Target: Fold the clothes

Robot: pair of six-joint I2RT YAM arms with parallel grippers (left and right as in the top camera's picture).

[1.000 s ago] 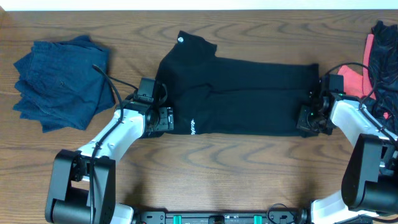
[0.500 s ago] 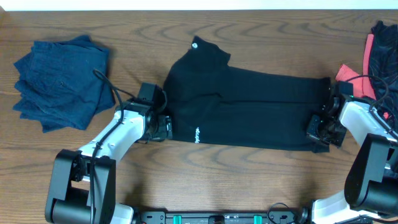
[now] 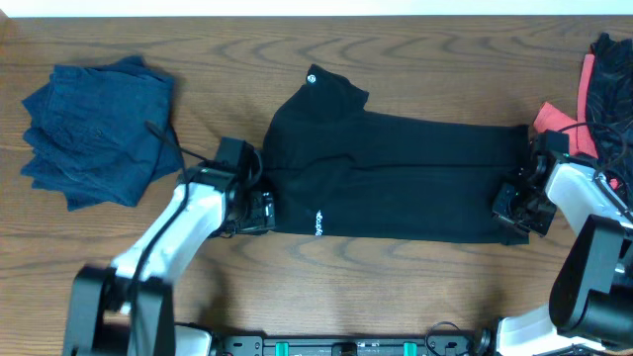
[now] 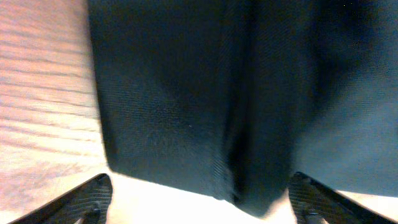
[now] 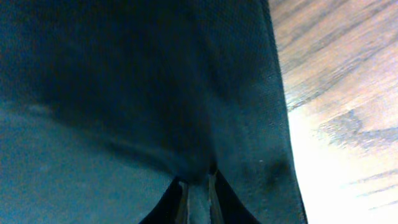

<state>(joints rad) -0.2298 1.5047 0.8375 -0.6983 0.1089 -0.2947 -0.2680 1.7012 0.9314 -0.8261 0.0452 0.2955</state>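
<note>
A long black garment with small white lettering lies stretched across the middle of the table. My left gripper is at its left end. In the left wrist view the gripper is open, its fingers wide apart, with the garment's hem just ahead of them. My right gripper is at the garment's right end. In the right wrist view it is just starting to open, letting go of the black fabric.
A folded navy blue garment lies at the far left. A coral-red garment and another black one are piled at the right edge, just behind my right arm. Bare wooden table shows in front.
The black garment has shifted to the right and a little toward the front, with my right gripper. My left gripper has moved slightly toward the front along the left end.
</note>
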